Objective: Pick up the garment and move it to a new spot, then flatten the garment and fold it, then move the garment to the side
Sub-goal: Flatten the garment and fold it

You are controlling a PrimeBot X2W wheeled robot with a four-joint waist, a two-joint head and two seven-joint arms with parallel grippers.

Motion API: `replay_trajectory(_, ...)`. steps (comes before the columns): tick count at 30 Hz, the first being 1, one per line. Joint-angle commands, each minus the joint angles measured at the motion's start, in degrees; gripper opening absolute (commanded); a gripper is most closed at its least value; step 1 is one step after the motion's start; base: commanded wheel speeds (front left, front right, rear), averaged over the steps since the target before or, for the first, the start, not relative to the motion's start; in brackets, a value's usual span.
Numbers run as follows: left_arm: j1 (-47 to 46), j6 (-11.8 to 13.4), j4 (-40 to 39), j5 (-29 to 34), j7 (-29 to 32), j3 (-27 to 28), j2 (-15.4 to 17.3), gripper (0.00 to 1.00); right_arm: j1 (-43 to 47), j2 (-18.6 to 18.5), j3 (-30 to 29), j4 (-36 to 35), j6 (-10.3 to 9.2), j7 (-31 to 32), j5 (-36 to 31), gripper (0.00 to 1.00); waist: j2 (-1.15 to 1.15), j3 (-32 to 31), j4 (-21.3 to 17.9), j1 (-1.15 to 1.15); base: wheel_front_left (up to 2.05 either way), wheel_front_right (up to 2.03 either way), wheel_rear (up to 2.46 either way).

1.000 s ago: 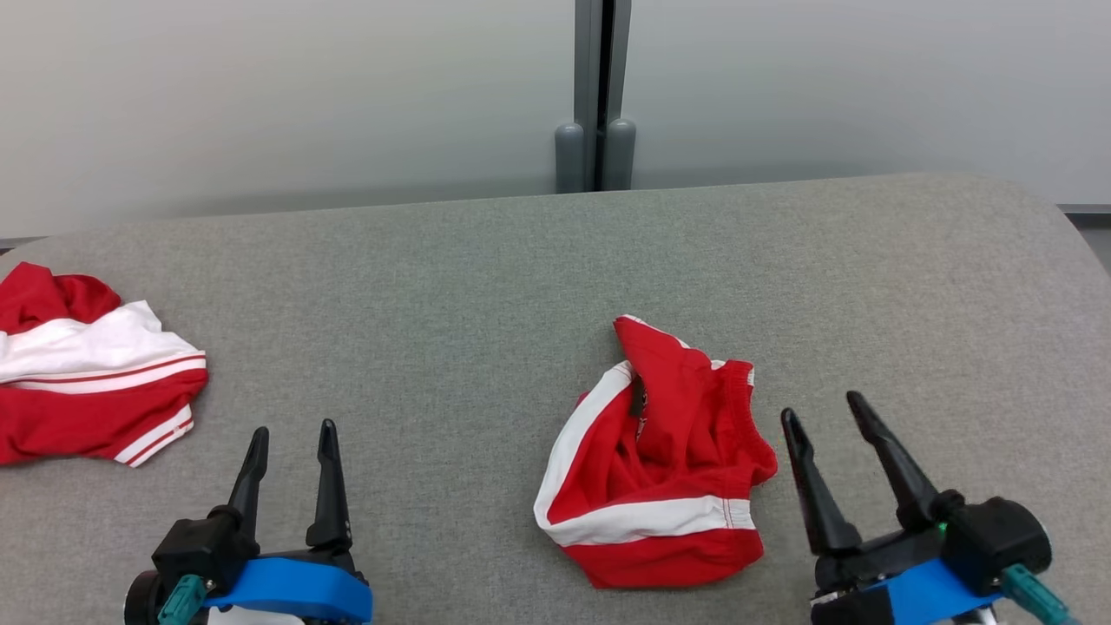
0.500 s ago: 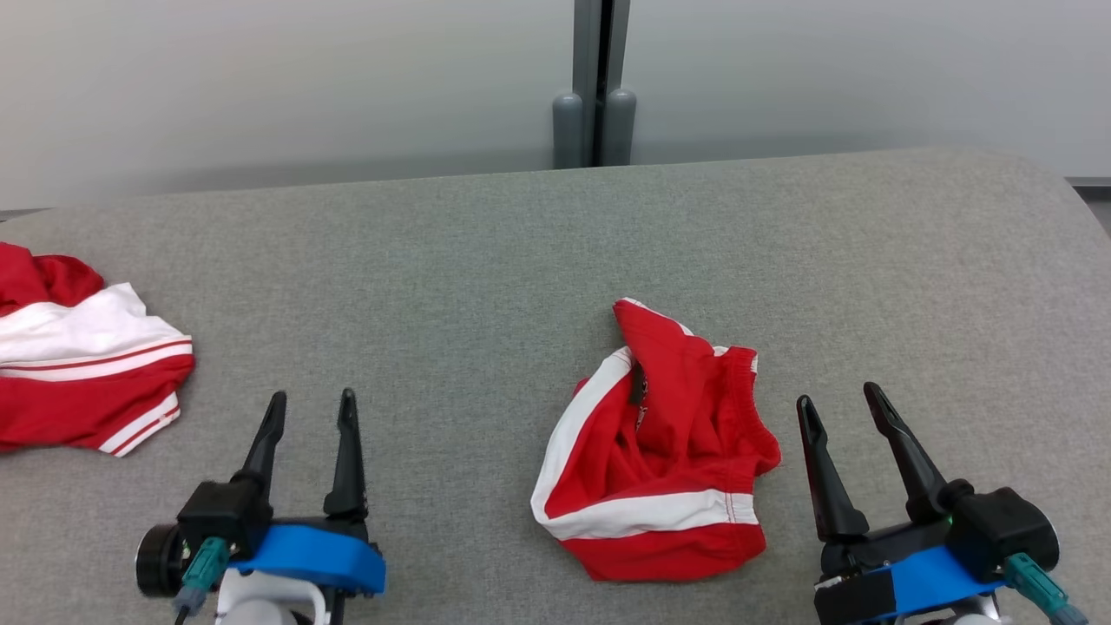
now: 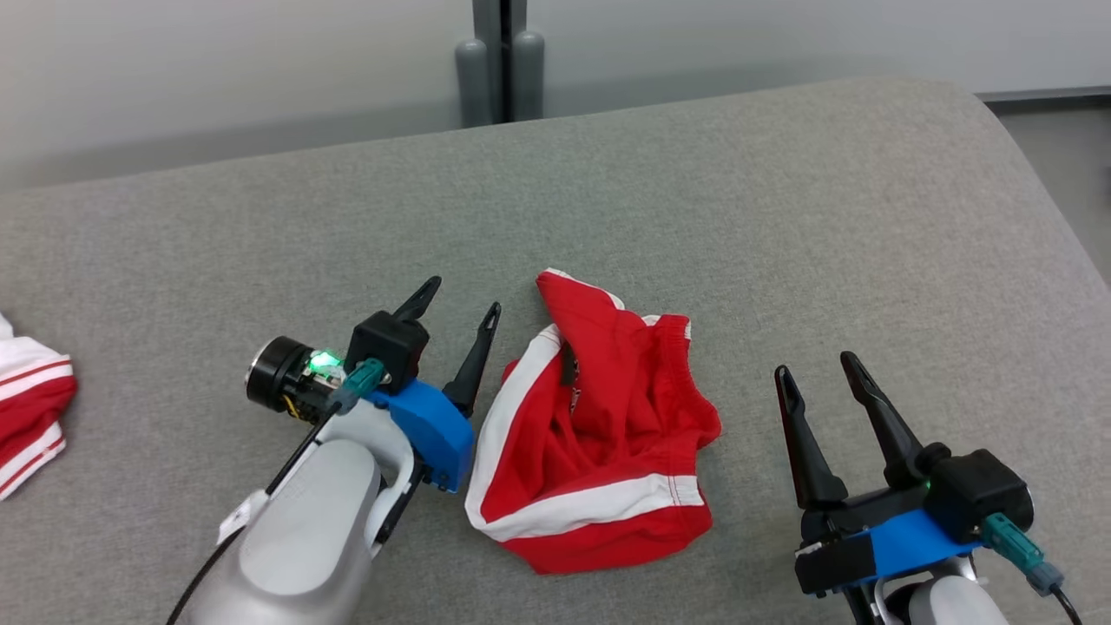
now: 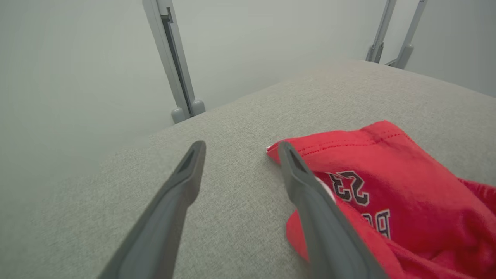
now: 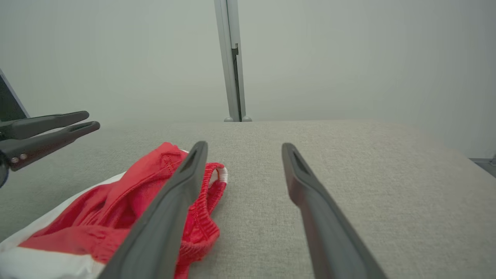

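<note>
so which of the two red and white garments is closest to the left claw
The crumpled garment in the middle, right beside the open left claw. The other garment lies far off at the left edge of the head view.

We find the scene bright and evenly lit, the light soft and free of glare. Around the garment [image 3: 599, 434] shadows are faint: a thin dark line under its near hem and a grey band low on the wall [image 3: 217, 87] behind it. Its stitching is sharp in the head view. In the left wrist view the fingers [image 4: 317, 217] of the left gripper [image 4: 241, 144] in front of the garment blur, and the wall beyond looks hazy. Left of the garment a small green lamp [image 3: 325, 360] glows.
</note>
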Motion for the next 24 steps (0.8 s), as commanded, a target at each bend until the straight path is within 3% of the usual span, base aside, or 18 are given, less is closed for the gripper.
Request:
replay_trajectory(1,-1.7,0.0,1.2,-1.1,1.1,-1.7,0.6,1.0,-0.9,-0.1,-0.1,0.2,0.01,-0.2,0.3,1.0,-0.01,0.5,-0.5,-0.01,0.0,0.0,0.0)
replay_trajectory(13,-9.7,-0.1,8.4,-12.4,6.6,-20.9,4.7,1.0,-2.5,-0.1,-0.2,0.9,0.01,-0.2,1.5,1.0,-0.01,3.4,-4.5,-0.01,0.0,0.0,0.0)
replay_trajectory(20,-12.0,-0.1,10.9,-18.3,9.9,-29.4,4.4,1.0,-3.3,-0.1,0.5,1.8,0.01,-0.2,1.7,1.0,-0.01,3.6,-5.2,-0.01,0.0,0.0,0.0)
replay_trajectory(21,-12.3,-0.1,11.6,-19.1,10.4,-30.2,4.3,0.9,-3.4,-0.1,0.6,2.0,0.02,-0.2,1.6,1.0,-0.01,3.6,-5.3,-0.01,0.0,0.0,0.0)
replay_trajectory(22,-12.6,-0.1,12.1,-19.9,10.4,-31.0,4.2,0.42,-3.6,-0.1,0.7,2.1,0.01,-0.2,1.6,1.0,-0.01,3.5,-5.4,-0.01,0.0,0.0,0.0)
replay_trajectory(23,-12.7,-0.1,12.6,-20.6,10.1,-31.5,4.0,0.07,-3.7,-0.1,0.7,2.1,0.01,-0.2,1.5,1.0,-0.01,3.4,-5.4,-0.01,0.0,0.0,0.0)
replay_trajectory(24,-12.9,-0.1,13.2,-21.3,9.7,-32.1,3.9,0.0,-3.8,-0.1,0.8,2.2,0.01,-0.2,1.5,1.0,-0.01,3.3,-5.5,-0.01,0.0,0.0,0.0)
